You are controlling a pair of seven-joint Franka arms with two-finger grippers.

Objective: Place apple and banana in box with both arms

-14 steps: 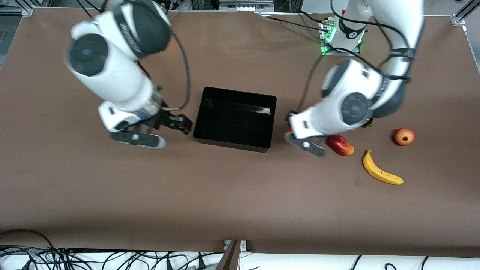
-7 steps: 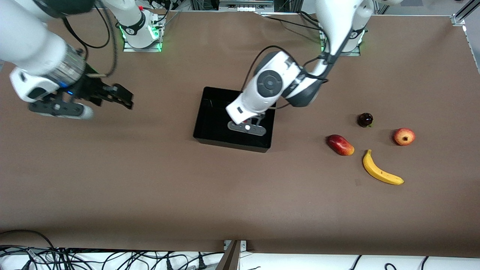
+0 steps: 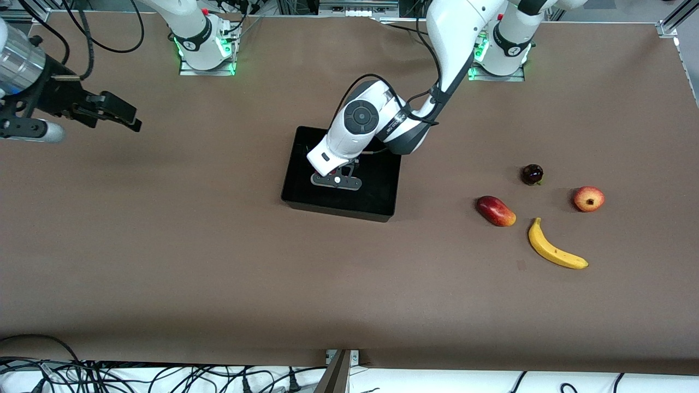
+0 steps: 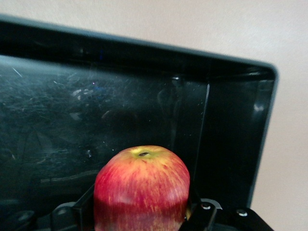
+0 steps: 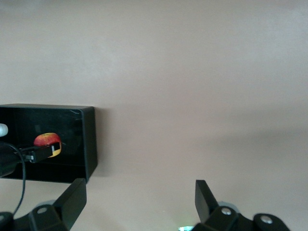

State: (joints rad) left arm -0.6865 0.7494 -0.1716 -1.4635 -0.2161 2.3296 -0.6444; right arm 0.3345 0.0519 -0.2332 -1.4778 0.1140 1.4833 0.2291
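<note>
My left gripper (image 3: pixel 336 180) is down inside the black box (image 3: pixel 338 210) and shut on the red, yellow-streaked apple (image 4: pixel 142 185). In the left wrist view the apple fills the jaws, with the box's glossy wall (image 4: pixel 144 96) around it. The right wrist view shows the apple (image 5: pixel 46 139) in the box (image 5: pixel 89 139) from afar. The yellow banana (image 3: pixel 554 252) lies on the table toward the left arm's end, nearer to the front camera than the box. My right gripper (image 3: pixel 123 115) is open and empty over bare table at the right arm's end; it also shows in its wrist view (image 5: pixel 139 187).
Next to the banana lie a long red mango-like fruit (image 3: pixel 496 210), a paler apple with a dark pit (image 3: pixel 588 198) and a small dark fruit (image 3: pixel 532 174). The brown table (image 3: pixel 218 262) stretches wide around the box. Cables hang along the front edge.
My left gripper has carried the apple from beside the box to inside it and lowered it. My right arm has swung away from the box toward its own end of the table.
</note>
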